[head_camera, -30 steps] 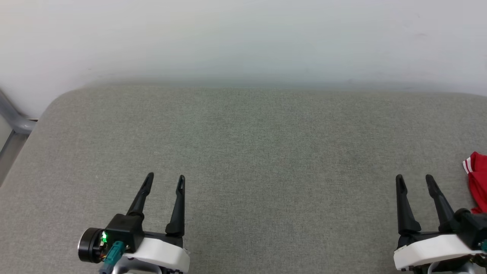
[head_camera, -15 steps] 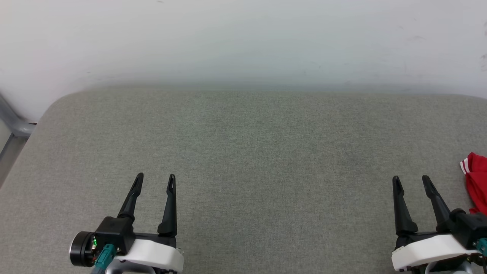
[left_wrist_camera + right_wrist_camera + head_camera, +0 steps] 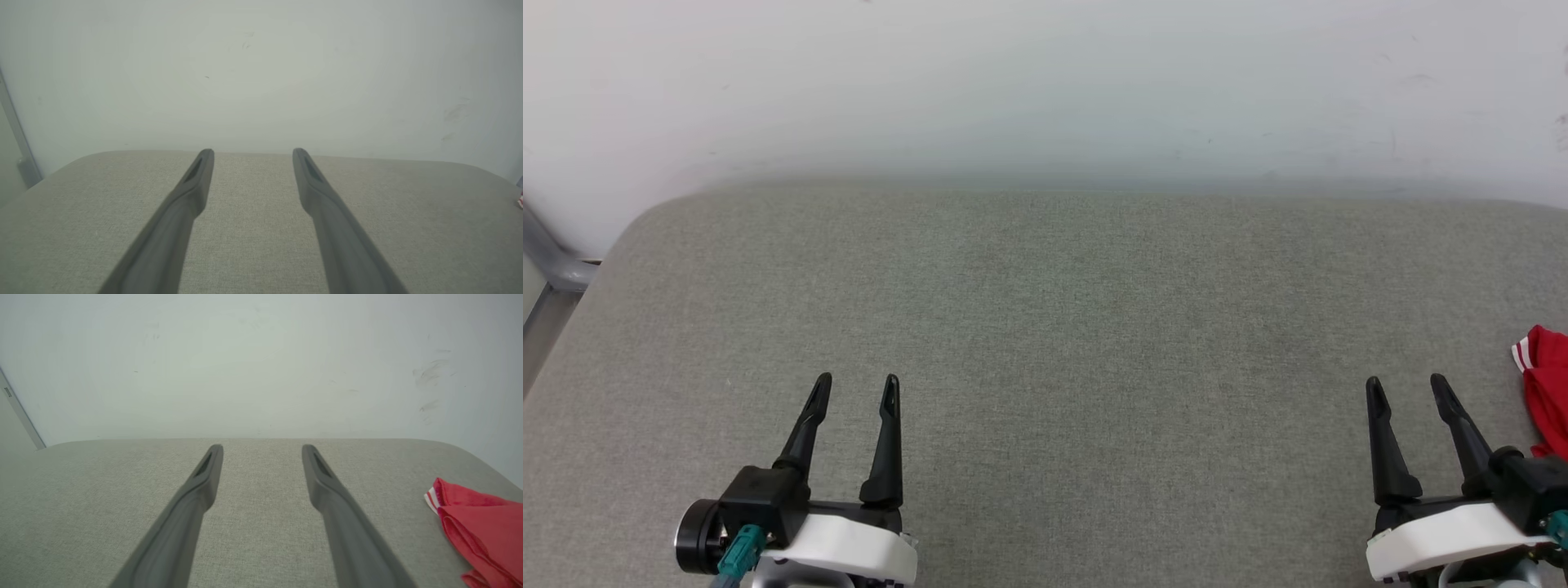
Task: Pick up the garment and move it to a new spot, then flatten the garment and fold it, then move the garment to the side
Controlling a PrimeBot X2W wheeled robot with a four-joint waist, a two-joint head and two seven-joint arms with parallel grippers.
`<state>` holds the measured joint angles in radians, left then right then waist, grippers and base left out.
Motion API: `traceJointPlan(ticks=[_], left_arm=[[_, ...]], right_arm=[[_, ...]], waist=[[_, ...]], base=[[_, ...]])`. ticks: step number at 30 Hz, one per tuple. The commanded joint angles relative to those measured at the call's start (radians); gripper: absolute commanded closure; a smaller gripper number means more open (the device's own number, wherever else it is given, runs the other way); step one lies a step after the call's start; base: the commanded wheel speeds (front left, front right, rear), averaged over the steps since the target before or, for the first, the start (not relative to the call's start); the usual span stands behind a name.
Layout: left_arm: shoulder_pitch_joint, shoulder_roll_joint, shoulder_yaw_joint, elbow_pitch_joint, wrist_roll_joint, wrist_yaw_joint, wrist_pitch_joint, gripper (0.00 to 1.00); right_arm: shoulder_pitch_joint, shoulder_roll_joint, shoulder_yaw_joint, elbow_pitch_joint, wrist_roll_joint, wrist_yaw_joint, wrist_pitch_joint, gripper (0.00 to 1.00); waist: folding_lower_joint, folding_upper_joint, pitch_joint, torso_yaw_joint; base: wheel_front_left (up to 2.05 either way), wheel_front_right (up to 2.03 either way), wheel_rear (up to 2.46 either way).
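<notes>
The garment (image 3: 1547, 390), red with a red-and-white striped edge, lies folded at the far right of the grey padded surface (image 3: 1062, 327), cut off by the picture's edge. In the right wrist view the garment (image 3: 478, 522) lies to the right of my fingers. A tiny bit of the garment (image 3: 520, 201) shows at the right edge of the left wrist view. My right gripper (image 3: 1406, 382) is open and empty, just left of the garment and apart from it. At the lower left my left gripper (image 3: 856, 381) is open and empty, far from the garment.
A pale wall (image 3: 1045, 82) rises right behind the padded surface's far edge. A grey metal frame (image 3: 547, 269) stands past its rounded left corner. Bare grey fabric stretches between the two grippers.
The left gripper has drawn slightly left and back toward me. The garment sits at the same height at the right edge. Both grippers stay open.
</notes>
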<state>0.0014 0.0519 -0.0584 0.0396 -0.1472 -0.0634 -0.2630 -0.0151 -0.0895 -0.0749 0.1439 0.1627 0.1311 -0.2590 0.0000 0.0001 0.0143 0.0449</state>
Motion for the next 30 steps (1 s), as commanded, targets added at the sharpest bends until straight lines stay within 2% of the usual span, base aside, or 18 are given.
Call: traceJointPlan(ticks=[1, 2, 6, 30], left_arm=[[0.006, -0.002, -0.001, 0.003, -0.007, 0.001, -0.002, 0.00], [0.000, 0.000, -0.001, 0.001, -0.007, 0.000, 0.000, 1.00], [0.016, 0.000, -0.002, 0.036, -0.011, 0.000, 0.003, 1.00], [-0.026, 0.012, 0.036, 0.088, -0.463, -0.021, 0.103, 1.00]], right_arm=[[-0.005, -0.007, 0.002, -0.003, -0.004, -0.001, -0.003, 0.00], [0.000, -0.002, 0.000, 0.000, -0.006, 0.000, 0.000, 1.00], [0.017, 0.004, 0.000, 0.035, -0.003, 0.000, 0.005, 1.00], [-0.021, 0.015, -0.013, 0.053, 0.435, 0.000, 0.117, 1.00]], waist=[[0.0000, -0.0001, 0.001, 0.000], [0.0000, -0.0001, 0.002, 0.000], [0.0001, -0.0001, 0.002, 0.001], [0.0001, -0.0001, -0.001, -0.008]], base=[[0.00, 0.00, 0.00], [0.00, 0.00, 0.00], [0.00, 0.00, 0.00], [0.00, 0.00, 0.00]])
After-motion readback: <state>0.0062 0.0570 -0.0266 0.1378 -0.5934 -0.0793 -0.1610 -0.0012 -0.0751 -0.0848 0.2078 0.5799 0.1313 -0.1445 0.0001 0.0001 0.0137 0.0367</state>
